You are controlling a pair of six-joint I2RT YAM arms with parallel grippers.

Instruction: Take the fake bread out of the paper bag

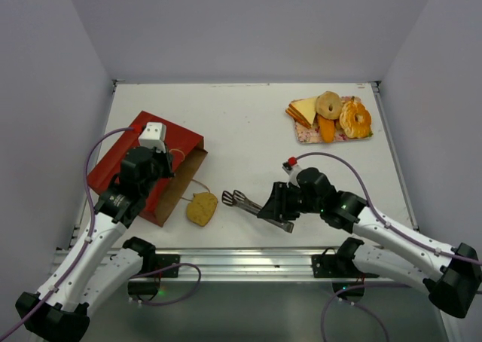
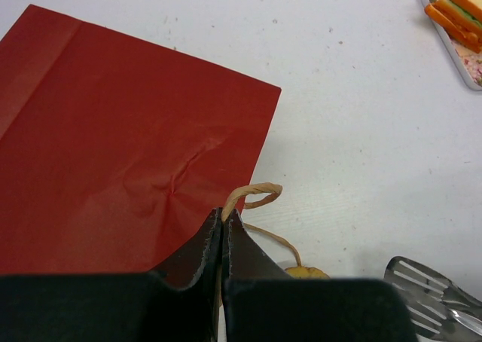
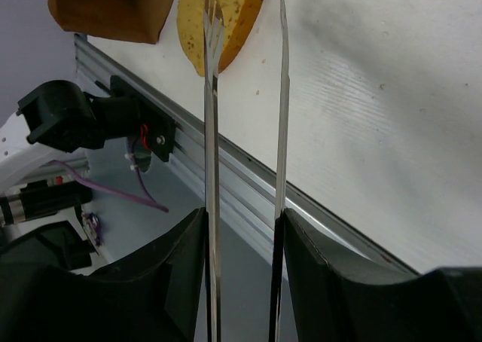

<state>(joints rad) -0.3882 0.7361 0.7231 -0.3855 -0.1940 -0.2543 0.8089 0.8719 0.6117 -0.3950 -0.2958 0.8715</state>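
Note:
The red paper bag [image 1: 139, 157] lies flat at the left, its brown mouth facing right. My left gripper [image 1: 167, 169] is over its mouth edge; in the left wrist view it [image 2: 224, 218] is shut on the tan loop handle [image 2: 252, 195] beside the red paper [image 2: 113, 154]. A yellow piece of fake bread [image 1: 202, 209] lies on the table just outside the mouth. My right gripper [image 1: 275, 209] holds metal tongs [image 1: 245, 202], their tips apart just right of the bread. The right wrist view shows my right gripper [image 3: 242, 221], the tongs [image 3: 211, 93], the bread [image 3: 226, 18] and the bag [image 3: 113, 7].
A pink-flowered tray [image 1: 305, 135] at the back right holds several bread pieces, a bagel and a sandwich; its corner shows in the left wrist view [image 2: 459, 48]. The metal rail of the table's near edge [image 3: 248, 172] runs right under the tongs. Grey walls enclose the table.

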